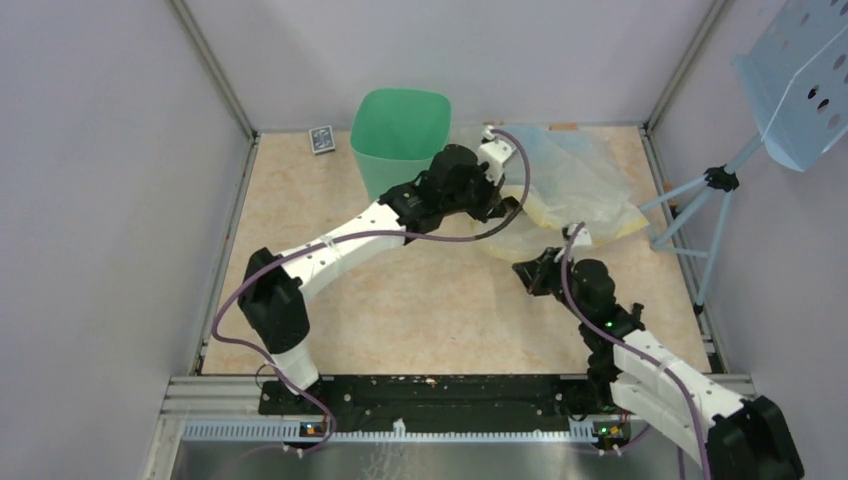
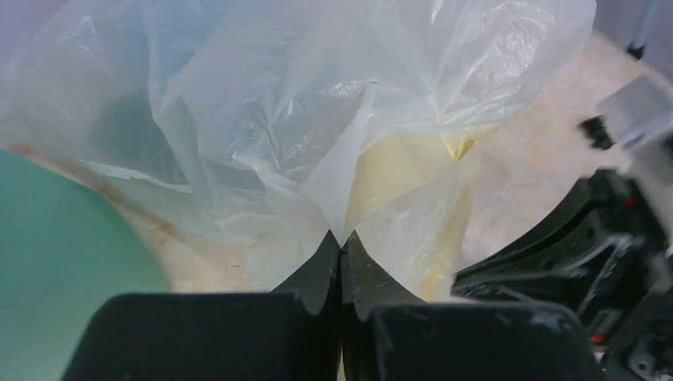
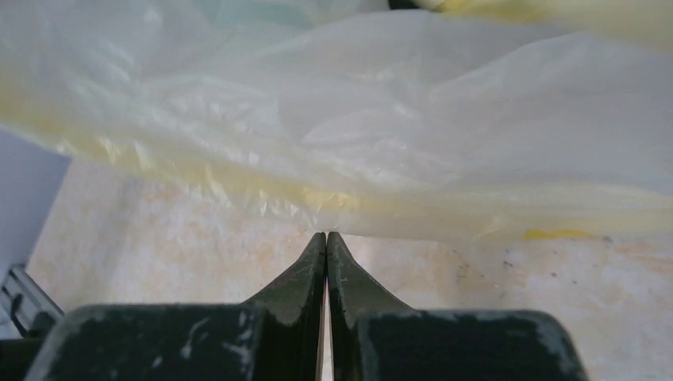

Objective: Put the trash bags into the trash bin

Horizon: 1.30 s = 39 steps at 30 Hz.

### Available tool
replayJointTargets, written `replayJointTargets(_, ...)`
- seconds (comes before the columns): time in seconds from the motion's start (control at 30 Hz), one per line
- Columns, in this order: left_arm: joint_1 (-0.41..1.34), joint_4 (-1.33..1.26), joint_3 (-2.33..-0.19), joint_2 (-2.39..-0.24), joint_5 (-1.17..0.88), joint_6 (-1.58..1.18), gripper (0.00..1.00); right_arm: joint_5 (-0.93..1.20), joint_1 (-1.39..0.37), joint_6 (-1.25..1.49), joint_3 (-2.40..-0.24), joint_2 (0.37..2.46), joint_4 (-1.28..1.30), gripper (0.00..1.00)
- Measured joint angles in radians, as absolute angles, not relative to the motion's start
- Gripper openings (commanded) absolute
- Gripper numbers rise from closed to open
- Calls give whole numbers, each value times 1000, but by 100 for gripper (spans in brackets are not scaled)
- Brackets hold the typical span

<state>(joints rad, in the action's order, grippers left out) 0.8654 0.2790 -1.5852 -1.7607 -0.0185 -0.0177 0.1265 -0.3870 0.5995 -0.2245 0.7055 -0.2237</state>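
The mint-green trash bin (image 1: 400, 125) stands at the back of the table; its side fills the left edge of the left wrist view (image 2: 48, 262). My left gripper (image 1: 507, 206) is just right of the bin, shut on a fold of the clear plastic bag (image 2: 317, 103). A heap of clear and yellowish bags (image 1: 575, 185) lies to its right. My right gripper (image 1: 527, 272) is shut with nothing seen in it, its tips (image 3: 326, 236) at the near edge of the yellowish bag (image 3: 357, 135). I cannot make out the black trash bag for certain; the black shape (image 2: 548, 270) low right in the left wrist view is my right gripper.
A small dark card box (image 1: 321, 139) lies left of the bin by the back wall. A light blue tripod (image 1: 700, 205) with a perforated panel (image 1: 800, 70) stands at the right edge. Walls enclose the table on three sides.
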Motion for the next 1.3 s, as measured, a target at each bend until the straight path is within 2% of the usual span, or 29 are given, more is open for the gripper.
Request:
replayJointTargets(0.13, 819, 220, -1528, -1706, -131, -99, 0, -16, -574, 481, -224, 815, -334, 0)
replayJointTargets(0.2, 803, 206, -1494, -1691, -163, -123, 0, -65, -600, 446, -224, 856, -400, 0)
replayJointTargets(0.37, 786, 198, -1402, -1663, -199, -152, 0, -166, -602, 390, -254, 948, -480, 0)
replayJointTargets(0.6, 788, 183, -1321, -1631, -255, -175, 0, -195, -601, 362, -414, 1000, -458, 0)
replayJointTargets(0.87, 787, 168, -1291, -1613, -325, -196, 0, -189, -547, 362, -462, 1062, -430, 0)
replayJointTargets(1.03, 787, 163, -1274, -1605, -320, -203, 0, -150, -529, 371, -482, 1039, -344, 0)
replayJointTargets(1.3, 787, 160, -1258, -1604, -318, -208, 0, -138, -513, 366, -519, 841, -139, 0)
